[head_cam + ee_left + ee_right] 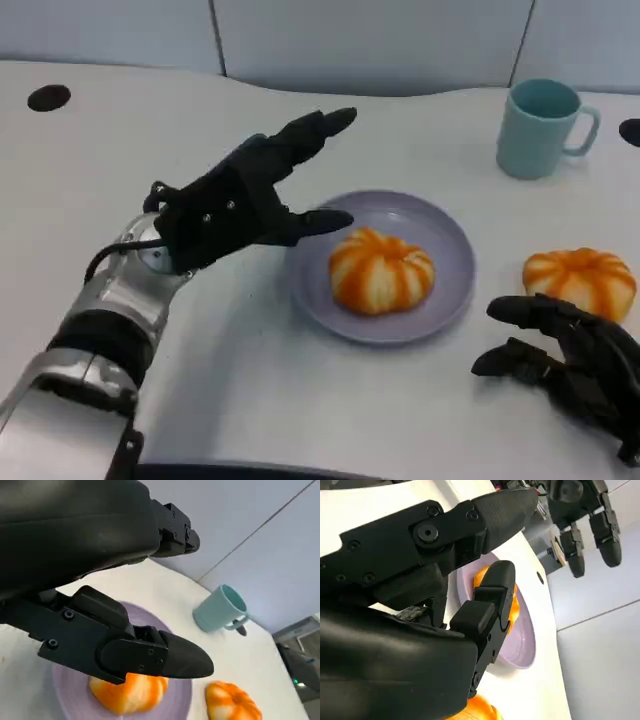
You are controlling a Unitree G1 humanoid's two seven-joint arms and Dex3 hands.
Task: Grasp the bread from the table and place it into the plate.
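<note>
- Resting nearest the robot, right hand: low on the white surface at the near right, fingers apart and loosely curved, holding nothing.
- Bread on the surface: orange-and-white striped, pumpkin-shaped roll, just beyond and slightly outward of the right hand's fingertips; whether they touch it cannot be told. Round and squat, with no clear long axis, so approach angle should matter little. It lies just beside the plate, on its right, not in it.
- Key relation: the right hand is much the nearer to this bread; the left hand is on the plate's far side from it. Judged next move: close the right hand over the roll, lift, and carry it leftward to the plate.
- Plate: lavender, shallow, round, mid-surface, between the two hands.
- Bread in the plate: a second roll of the same kind, sitting at about the plate's middle. Bare plate remains on the right, the side facing the loose roll; room there looks tight, and a second roll could nudge the first.
- Left hand: raised at the plate's left rim, fingers spread and extended, one fingertip over the rim near the plated roll; holding nothing. It may crowd the plate from the left.
- Mug: pale teal, upright, handle to the right, farther back, well apart from the path between loose roll and plate.
</note>
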